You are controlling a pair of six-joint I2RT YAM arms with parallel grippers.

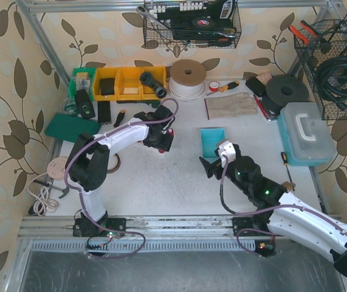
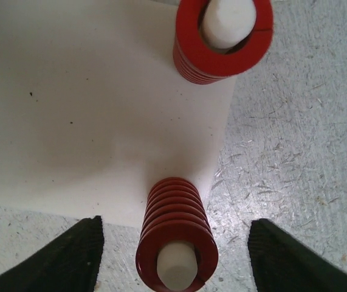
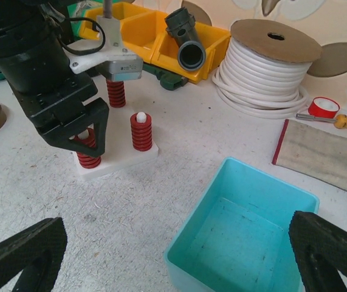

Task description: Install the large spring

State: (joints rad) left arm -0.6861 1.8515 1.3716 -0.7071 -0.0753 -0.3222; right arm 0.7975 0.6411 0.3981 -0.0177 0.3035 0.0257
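Observation:
A white base plate carries red springs on white pegs. One large red spring sits over its peg at the plate's near edge, and a second spring stands at the far corner. My left gripper is open and straddles the near spring; both black fingers are clear of it. In the right wrist view the left gripper hovers over the plate, with springs around it. My right gripper is open and empty, raised beside the teal bin.
The teal bin lies between the two grippers. At the back are a white cable spool, yellow bins and a folded cloth. A plastic case stands at the right. Red tape lies near the cloth.

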